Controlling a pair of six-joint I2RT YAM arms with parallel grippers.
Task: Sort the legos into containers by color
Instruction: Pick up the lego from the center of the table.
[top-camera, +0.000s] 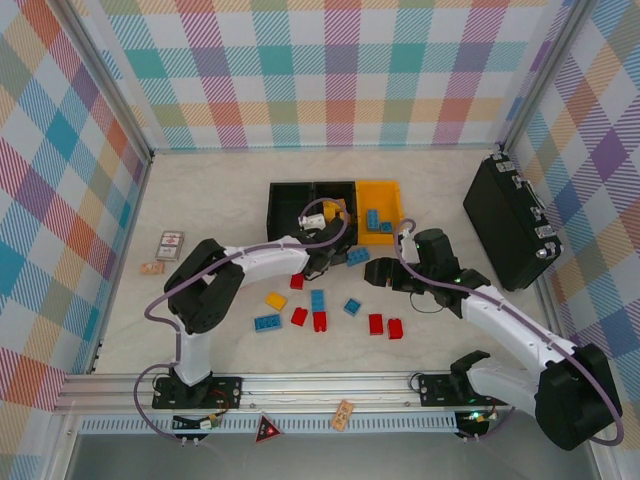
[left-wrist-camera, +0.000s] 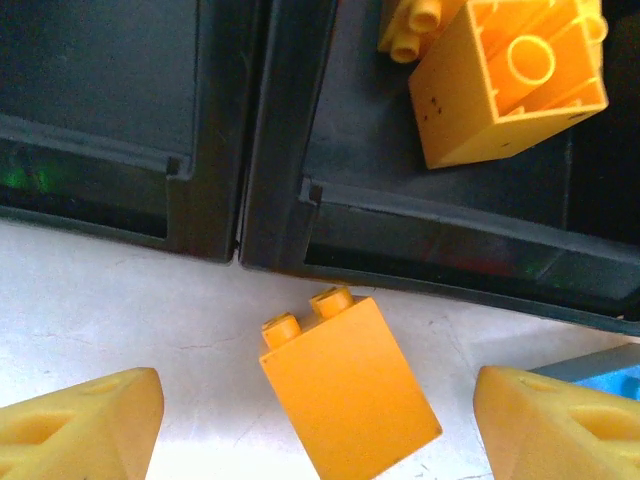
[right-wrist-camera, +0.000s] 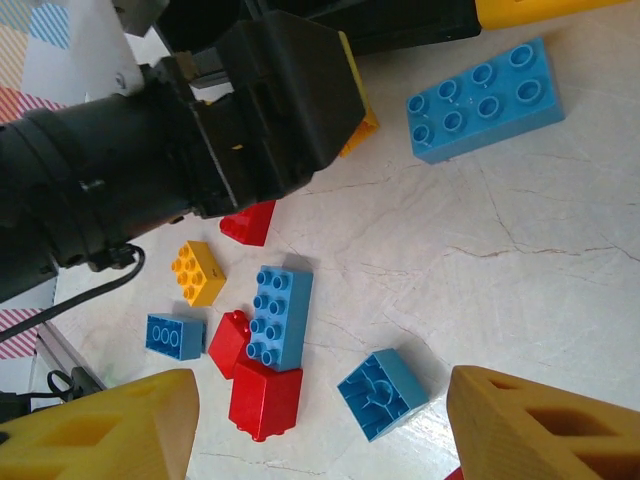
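My left gripper (left-wrist-camera: 315, 425) is open just in front of the black containers (left-wrist-camera: 270, 150), its yellow fingers (left-wrist-camera: 90, 425) standing on either side of a yellow lego (left-wrist-camera: 350, 395) that lies loose on the table, clear of both fingers. More yellow legos (left-wrist-camera: 505, 85) sit in the middle black container (top-camera: 335, 205). The yellow-orange container (top-camera: 380, 205) holds blue legos (top-camera: 378, 222). My right gripper (right-wrist-camera: 330, 440) is open above an upturned blue lego (right-wrist-camera: 383, 393), with red (right-wrist-camera: 265, 400), blue (right-wrist-camera: 280, 315) and yellow (right-wrist-camera: 197, 272) legos beside it.
A large black case (top-camera: 510, 220) stands at the right. Small printed cards (top-camera: 171, 245) lie at the left. Loose red and blue legos (top-camera: 320, 321) are scattered between the arms. The left arm's black wrist (right-wrist-camera: 270, 110) hangs close above the right gripper's working area.
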